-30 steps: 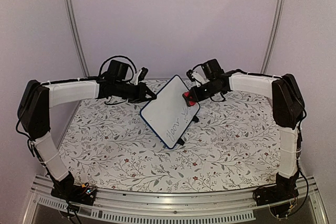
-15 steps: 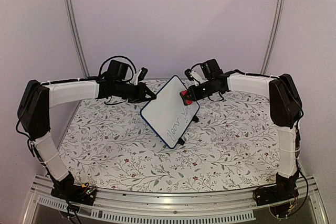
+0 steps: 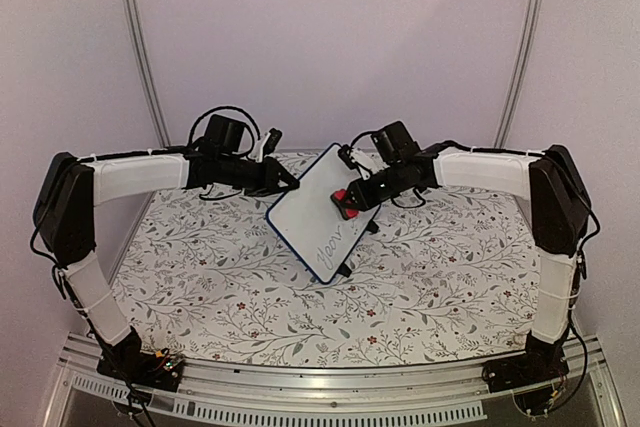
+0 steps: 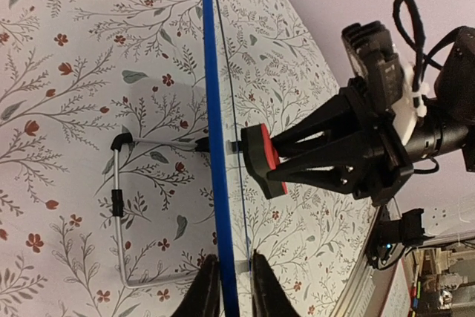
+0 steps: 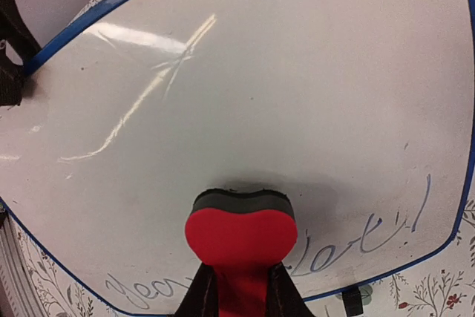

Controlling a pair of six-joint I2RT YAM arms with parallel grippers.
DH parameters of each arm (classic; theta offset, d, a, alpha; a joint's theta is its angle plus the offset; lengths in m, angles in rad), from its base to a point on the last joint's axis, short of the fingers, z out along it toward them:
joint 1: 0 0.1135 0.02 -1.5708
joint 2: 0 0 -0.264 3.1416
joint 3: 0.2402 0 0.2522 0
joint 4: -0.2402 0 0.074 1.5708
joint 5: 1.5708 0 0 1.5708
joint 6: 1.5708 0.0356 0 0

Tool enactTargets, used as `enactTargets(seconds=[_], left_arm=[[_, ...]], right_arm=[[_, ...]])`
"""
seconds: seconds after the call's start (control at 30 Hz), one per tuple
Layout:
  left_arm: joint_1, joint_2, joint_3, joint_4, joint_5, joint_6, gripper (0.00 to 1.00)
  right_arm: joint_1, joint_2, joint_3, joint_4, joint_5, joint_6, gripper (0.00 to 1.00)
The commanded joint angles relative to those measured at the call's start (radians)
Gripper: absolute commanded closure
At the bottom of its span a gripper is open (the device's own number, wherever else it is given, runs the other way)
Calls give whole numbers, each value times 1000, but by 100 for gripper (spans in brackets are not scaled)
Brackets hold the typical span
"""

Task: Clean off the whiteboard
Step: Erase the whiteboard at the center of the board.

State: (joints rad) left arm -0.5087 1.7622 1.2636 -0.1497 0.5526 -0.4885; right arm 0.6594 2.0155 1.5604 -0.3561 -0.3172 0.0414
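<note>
- I see the whiteboard propped at a tilt mid-table, between my two arms.
- My left gripper clamps the board's left edge, one finger on each face.
- My right gripper reaches in from the right, holding the eraser against the front face.
- The writing lies nearer me than the eraser, along the board's lower edge.
- A wire stand sits behind the board, on the table.

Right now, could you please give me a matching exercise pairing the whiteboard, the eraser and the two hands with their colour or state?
1. whiteboard
2. eraser
3. left hand
4. right hand

A. shut on the eraser
B. red, dark pad facing the board
C. shut on the whiteboard's blue edge
D. handwriting along one edge

Pairs: 1-D, 2-B, 3-C, 4-A
</note>
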Motion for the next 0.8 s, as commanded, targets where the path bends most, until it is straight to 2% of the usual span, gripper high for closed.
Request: enactTargets(seconds=[0.0,0.3,0.57,0.7,0.77], left_arm=[[-4,-22,-12,29,6,8,82],[4,-45,-25,42,-11,5,64],[4,-78,-37,52,-27,12,46],[4,-94,-41,52,-32,17,33],[4,-105,-44,53,-40,21,23]], right_arm=[[21,-124,-71,-17,43,8,95],[29,-322,-239,-4,125,38,95],[29,-403,-351,49,174,68,95],[29,-415,-377,54,182,70,95],[29,-419,-388,57,180,73,95]])
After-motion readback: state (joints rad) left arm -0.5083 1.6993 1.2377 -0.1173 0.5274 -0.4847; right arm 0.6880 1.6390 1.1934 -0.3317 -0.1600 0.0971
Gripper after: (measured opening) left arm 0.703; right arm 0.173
